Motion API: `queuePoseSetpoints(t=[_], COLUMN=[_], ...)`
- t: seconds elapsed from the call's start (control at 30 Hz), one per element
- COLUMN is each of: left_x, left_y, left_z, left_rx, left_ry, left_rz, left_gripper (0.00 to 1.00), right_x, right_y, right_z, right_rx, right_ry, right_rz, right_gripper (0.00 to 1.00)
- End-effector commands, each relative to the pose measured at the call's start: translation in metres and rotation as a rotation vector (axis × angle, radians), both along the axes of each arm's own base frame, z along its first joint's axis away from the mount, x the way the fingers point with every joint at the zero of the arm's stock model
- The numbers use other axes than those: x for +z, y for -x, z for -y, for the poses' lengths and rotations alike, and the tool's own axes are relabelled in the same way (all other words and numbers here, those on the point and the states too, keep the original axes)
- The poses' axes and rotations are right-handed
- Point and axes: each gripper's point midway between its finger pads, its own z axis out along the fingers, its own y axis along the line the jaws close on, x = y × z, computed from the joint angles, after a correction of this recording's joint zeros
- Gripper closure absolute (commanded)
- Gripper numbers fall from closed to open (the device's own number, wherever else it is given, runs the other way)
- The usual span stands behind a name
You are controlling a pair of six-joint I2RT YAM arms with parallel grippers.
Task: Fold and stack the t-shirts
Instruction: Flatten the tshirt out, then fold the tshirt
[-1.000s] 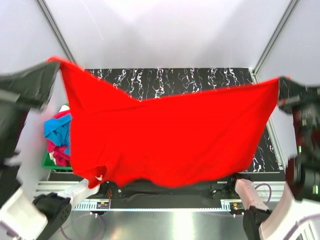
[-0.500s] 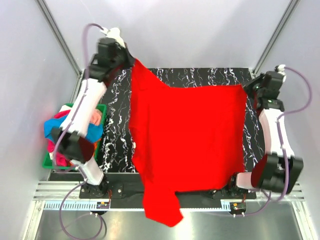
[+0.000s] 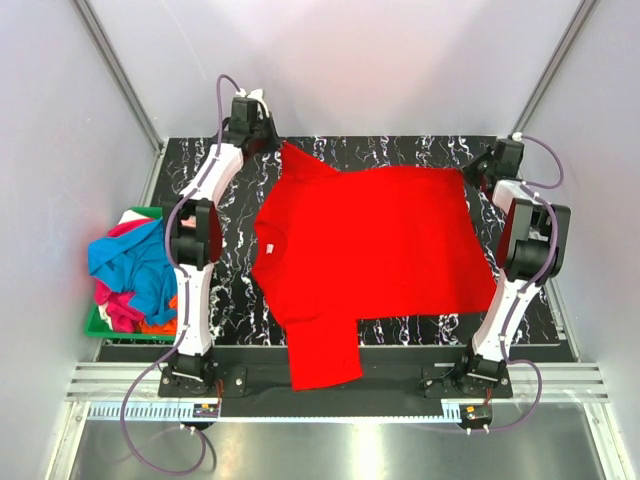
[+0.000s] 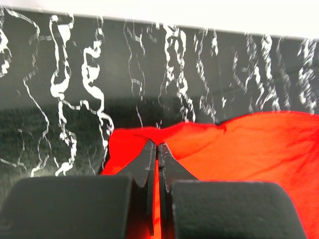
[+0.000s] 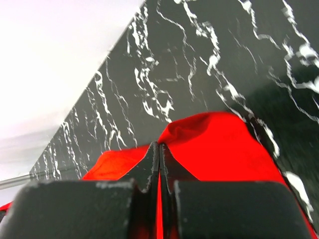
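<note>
- Top external view: the red t-shirt (image 3: 380,240) lies spread on the black marbled table (image 3: 400,150), with the neck to the left and the hem to the right. Its near sleeve hangs past the near table edge.
- Your left gripper (image 4: 156,147) is clenched on the shirt's far-left sleeve corner. The left wrist view shows the jaws pressed together with red cloth between them, low over the table.
- Your right gripper (image 5: 158,147) is clamped the same way on the far-right hem corner.
- The other t-shirts (image 3: 130,275) sit heaped in the green basket (image 3: 97,325), on the left side of the table.
- Assessment: the step in hand is laying the shirt flat before folding.
- Keep equal tension between the two corners and lower both until the cloth rests on the table.
- Let go with both grippers together, then lift straight up so the fingers do not drag the fabric.
- Risk: the cloth puckers at each grip, and the overhanging near sleeve probably needs bringing onto the table before the first fold.
</note>
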Motion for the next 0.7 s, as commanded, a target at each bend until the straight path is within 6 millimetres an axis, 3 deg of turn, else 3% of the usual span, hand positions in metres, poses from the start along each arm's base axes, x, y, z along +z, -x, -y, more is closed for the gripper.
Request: queuePoseSetpoints(t=[0.0,0.13,0.17,0.23,0.27,0.3,0.43,0.47,0.5,0.67], left_x=[0.082,0.087,0.097,0.085,0.096,0.084,0.089,0.091,0.092,0.086], left_y=[-0.023,-0.015,-0.009,0.002,0.009,0.017,0.045,0.057,0.063,0.106], left_z=[0.004,0.001,0.002,-0.002,-0.002,-0.003,-0.003,-0.005,-0.006,-0.007], left_rx=[0.001,0.006,0.005,0.027,0.026,0.035,0.001,0.009,0.021,0.026], left_ry=[0.119,0.177,0.183,0.192,0.206,0.225,0.333,0.334,0.342,0.35], left_rz=[0.192,0.16,0.163,0.112,0.119,0.072,0.031,0.011,-0.005,-0.106], left_gripper=[1.0,1.0,1.0,1.0,1.0,1.0,1.0,1.0,1.0,1.0], right_x=[0.042,0.034,0.034,0.036,0.041,0.04,0.04,0.051,0.038,0.028], right_y=[-0.028,-0.031,-0.029,-0.028,-0.026,-0.023,-0.001,0.005,0.015,0.031], right_z=[-0.003,-0.001,-0.001,0.001,0.001,0.002,0.004,0.005,0.01,0.017], right_rx=[0.039,0.045,0.045,0.045,0.044,0.045,0.03,0.016,-0.007,-0.017], right_ry=[0.009,0.024,0.028,0.046,0.056,0.063,0.091,0.106,0.128,0.148], right_rz=[0.141,0.117,0.106,0.096,0.1,0.088,0.062,0.079,0.045,0.013], right_gripper=[1.0,1.0,1.0,1.0,1.0,1.0,1.0,1.0,1.0,1.0])
